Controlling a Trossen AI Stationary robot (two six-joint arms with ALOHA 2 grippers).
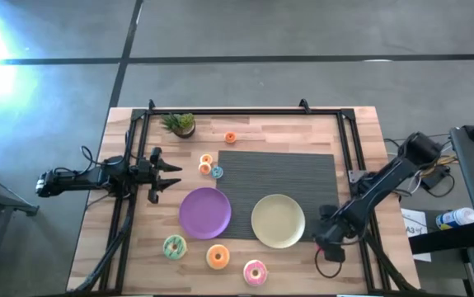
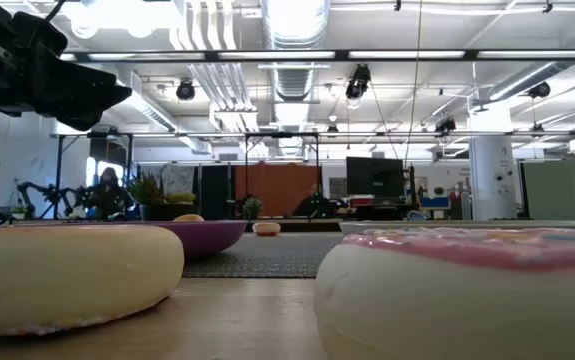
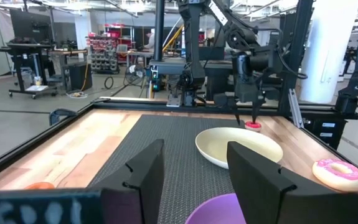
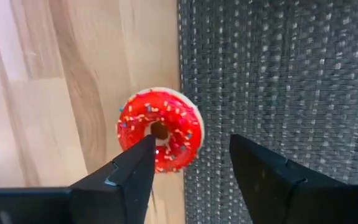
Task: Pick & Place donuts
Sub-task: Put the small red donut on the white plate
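A small red donut (image 4: 160, 127) with sprinkles lies flat on the wood, right at the near right edge of the dark mat (image 4: 278, 74). My right gripper (image 4: 191, 152) points down over it, open; one fingertip (image 4: 142, 149) shows over the donut beside its hole, the other over the mat. In the left wrist view the red donut (image 3: 253, 126) sits just under those fingers. My left gripper (image 1: 169, 175) waits open and level at the table's left. Green (image 1: 174, 246), orange (image 1: 218, 256) and pink (image 1: 255, 272) donuts lie flat near the front edge. My right gripper comes at the red donut from above, pointing down, with one finger over the ring next to the hole (image 4: 159, 132) and the other outside the ring on the mat side. I cannot tell whether either finger touches it. The donut lies flat on the table.
A purple plate (image 1: 204, 212) sits over the mat's left edge and a yellow plate (image 1: 278, 220) on its near edge. Small orange (image 1: 230, 138), cream (image 1: 206, 159) and blue (image 1: 217, 172) donuts lie toward the far left, beside a potted plant (image 1: 179, 124). A black frame rail (image 1: 348, 148) runs along the table's right side.
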